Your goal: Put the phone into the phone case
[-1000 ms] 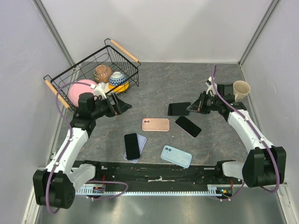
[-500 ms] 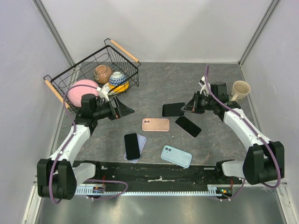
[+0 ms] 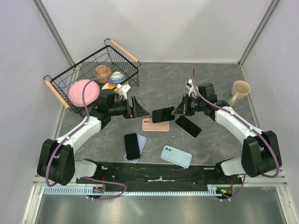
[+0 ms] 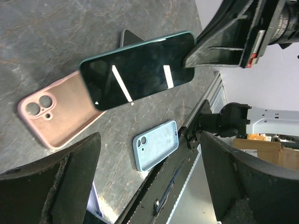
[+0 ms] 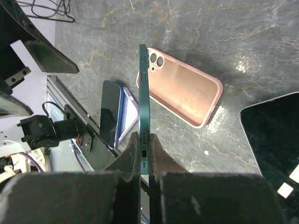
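Observation:
My right gripper [image 3: 178, 111] is shut on one short end of a dark green phone [image 3: 163, 113], which hangs in the air, screen up. In the right wrist view the phone [image 5: 144, 93] shows edge-on, clamped between both fingers [image 5: 131, 161]. The pink phone case [image 3: 155, 124] lies flat and empty on the table just below and in front of it; it also shows as the case [image 5: 184, 91] and the case [image 4: 60, 114]. My left gripper [image 3: 139, 110] stands open just left of the phone [image 4: 138, 70], with nothing between its fingers [image 4: 51, 186].
A second black phone [image 3: 188, 126] lies right of the pink case. Another phone on a lavender case [image 3: 132, 146] and a light blue case [image 3: 176, 156] lie near the front edge. A wire basket [image 3: 60, 91] with bowls stands back left, a mug [image 3: 240, 89] at the right.
My right gripper carried the phone leftward until it hung over the pink case. My left arm swung right from beside the basket toward the phone, jaws still open.

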{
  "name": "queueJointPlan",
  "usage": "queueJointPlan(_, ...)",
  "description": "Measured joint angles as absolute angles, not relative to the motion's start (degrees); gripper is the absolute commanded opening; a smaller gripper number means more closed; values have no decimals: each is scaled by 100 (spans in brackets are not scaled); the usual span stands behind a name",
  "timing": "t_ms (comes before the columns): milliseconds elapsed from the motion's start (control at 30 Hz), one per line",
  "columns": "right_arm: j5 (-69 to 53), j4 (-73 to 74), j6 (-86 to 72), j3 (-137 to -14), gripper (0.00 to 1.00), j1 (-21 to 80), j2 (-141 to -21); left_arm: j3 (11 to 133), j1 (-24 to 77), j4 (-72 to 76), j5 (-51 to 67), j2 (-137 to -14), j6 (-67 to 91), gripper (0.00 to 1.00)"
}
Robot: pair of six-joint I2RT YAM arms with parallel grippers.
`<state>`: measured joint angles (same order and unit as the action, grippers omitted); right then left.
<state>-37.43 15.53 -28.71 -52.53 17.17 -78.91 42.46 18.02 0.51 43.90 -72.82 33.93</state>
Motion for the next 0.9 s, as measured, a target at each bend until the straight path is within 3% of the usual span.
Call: queueJointPlan(900,-3758,561,-3326,-5026,0,2427,-8809,4576,2141,-202,3791,-7378,3380,93)
